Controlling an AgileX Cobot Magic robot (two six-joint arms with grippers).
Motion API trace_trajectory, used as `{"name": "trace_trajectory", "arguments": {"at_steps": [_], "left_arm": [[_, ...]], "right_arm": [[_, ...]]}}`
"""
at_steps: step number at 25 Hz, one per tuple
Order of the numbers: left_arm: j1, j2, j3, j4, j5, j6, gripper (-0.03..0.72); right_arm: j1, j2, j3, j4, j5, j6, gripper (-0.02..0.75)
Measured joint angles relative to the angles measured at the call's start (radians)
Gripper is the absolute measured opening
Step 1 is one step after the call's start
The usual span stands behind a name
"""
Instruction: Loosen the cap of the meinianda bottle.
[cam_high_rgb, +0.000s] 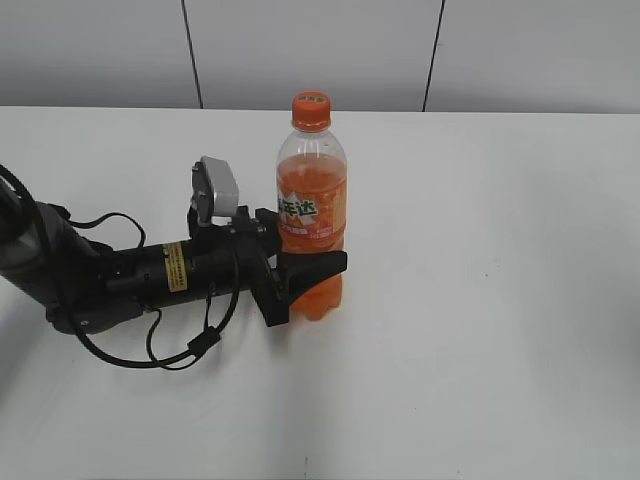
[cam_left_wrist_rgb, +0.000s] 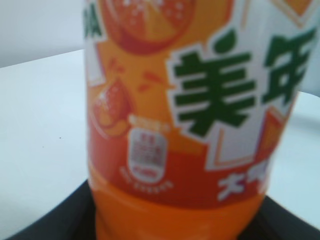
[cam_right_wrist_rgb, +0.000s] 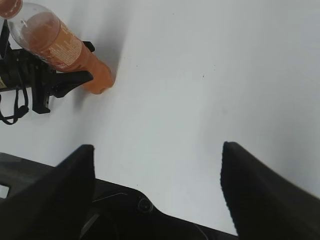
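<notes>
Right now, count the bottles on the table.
1: the meinianda bottle stands upright on the white table, gripped low by the left gripper. None hidden that I can see.

Meinianda bottle (cam_left_wrist_rgb: 185, 125) blurred and cropped top and bottom in left wrist view, cap (cam_right_wrist_rgb: 9, 7) cut by right wrist frame edge, right hand (cam_right_wrist_rgb: 157, 165) absent from exterior view
</notes>
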Motion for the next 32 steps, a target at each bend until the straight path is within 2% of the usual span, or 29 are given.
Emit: {"name": "trace_trajectory", "arguments": {"at_steps": [8,11,17,27,32], "left_arm": [[0.000,0.000,0.000,0.000,0.000,0.001,0.401],[0.000,0.000,0.000,0.000,0.000,0.001,0.401],[0.000,0.000,0.000,0.000,0.000,0.001,0.401],[0.000,0.000,0.000,0.001,0.000,0.023,0.401],[0.000,0.000,0.000,0.004,0.000,0.038,0.401]], "right_arm": [[0.000,0.374,-0.276,0.025,0.048,0.104,0.585],[0.030,0.474,-0.375,-0.017,0.048,0.164,0.585],[0.224,0.639,-0.554,-0.179,0.050,0.290,0.585],[0.456,0.862,-0.757,-0.198,0.051,0.348,0.585],[0.539,0.915,-0.811,-0.199,0.052,0.356,0.585]]}}
